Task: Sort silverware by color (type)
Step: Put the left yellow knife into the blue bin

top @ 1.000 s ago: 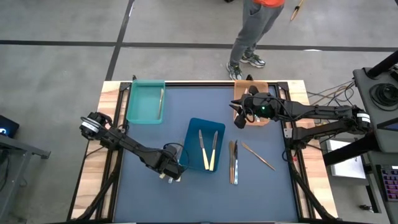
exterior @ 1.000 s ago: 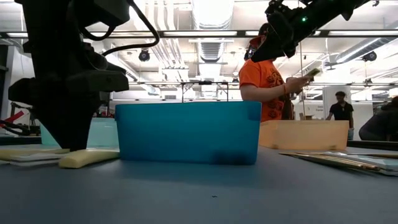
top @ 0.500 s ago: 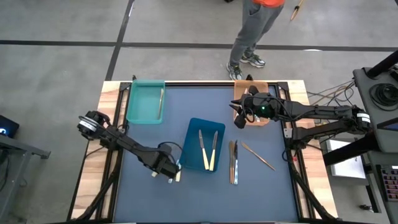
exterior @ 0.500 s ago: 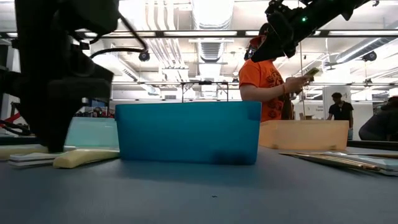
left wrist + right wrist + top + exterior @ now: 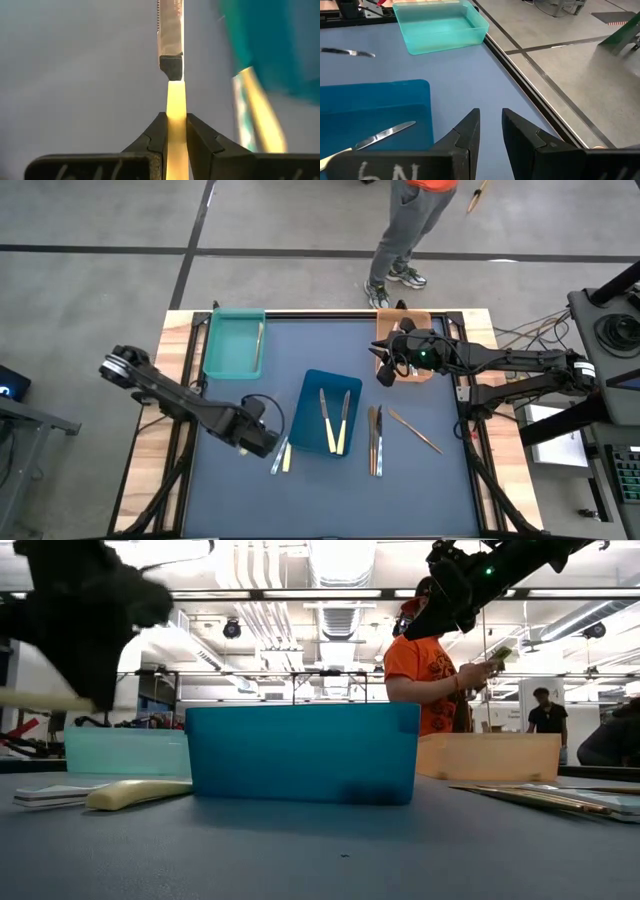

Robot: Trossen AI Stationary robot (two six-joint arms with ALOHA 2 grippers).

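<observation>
Now lifting | left gripper [image 5: 175, 127] is clamping cream-handled knife [image 5: 171, 30] beside blue tray [image 5: 330, 412] | right gripper [image 5: 386, 372], jaws slightly apart, is idling over orange tray [image 5: 384, 330] | next: carrying knife into blue tray with matching pieces.

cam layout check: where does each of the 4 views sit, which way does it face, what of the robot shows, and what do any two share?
High: above the table, facing straight down; both arms, left gripper, right gripper.
Low: table-top height, facing level across into the room; blue tray in front, arms entering from above, a person behind.
Left wrist: on the left arm, facing past its fingers shut on a cream-handled knife.
Right wrist: on the right arm, facing past its parted fingers toward the teal tray.
Shared: high and right wrist both show the blue and teal trays.
</observation>
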